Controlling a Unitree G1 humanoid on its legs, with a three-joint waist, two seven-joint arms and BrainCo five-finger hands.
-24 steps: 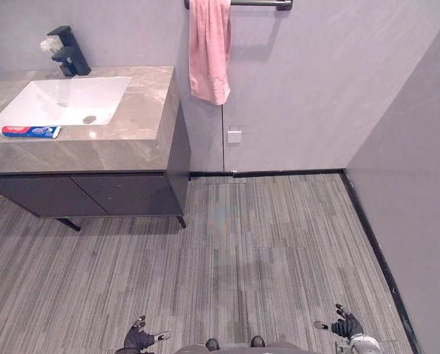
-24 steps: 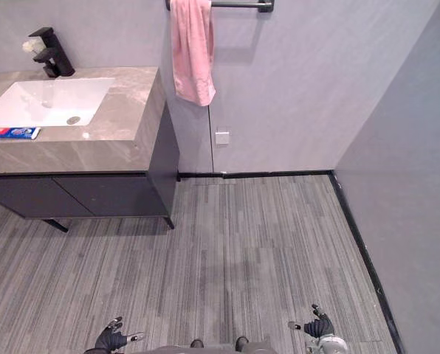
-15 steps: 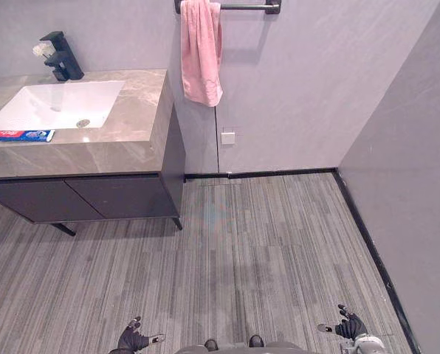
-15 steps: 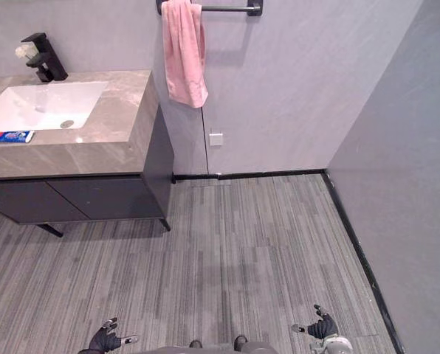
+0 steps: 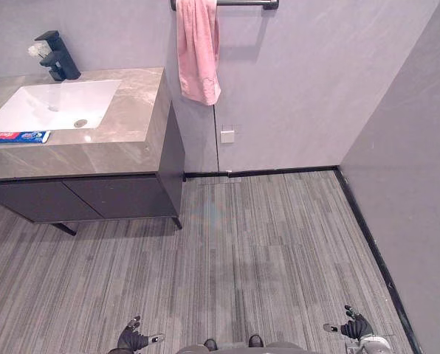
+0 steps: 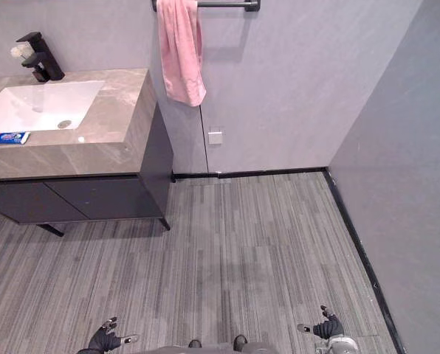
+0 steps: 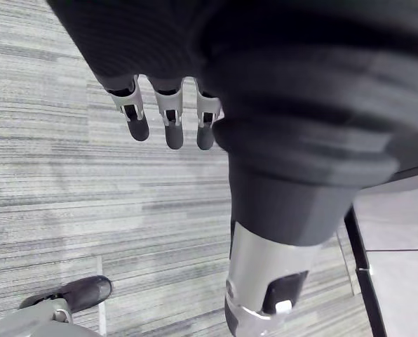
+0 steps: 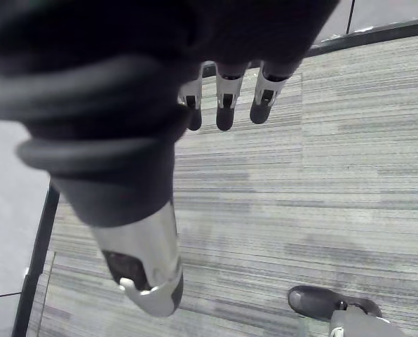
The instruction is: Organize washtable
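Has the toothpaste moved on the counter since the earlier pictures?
No. The toothpaste lies in the same place beside the sink; the camera has shifted.

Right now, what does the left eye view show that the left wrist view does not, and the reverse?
Left eye view alone: the washstand with its white sink, black tap and a toothpaste tube lying on the counter by the sink's near edge; a pink towel hanging from the wall rail; the right hand low above the floor. Left wrist view alone: the left hand close up, its fingers straight, holding nothing. Both: that left hand, the striped grey floor and the black skirting.
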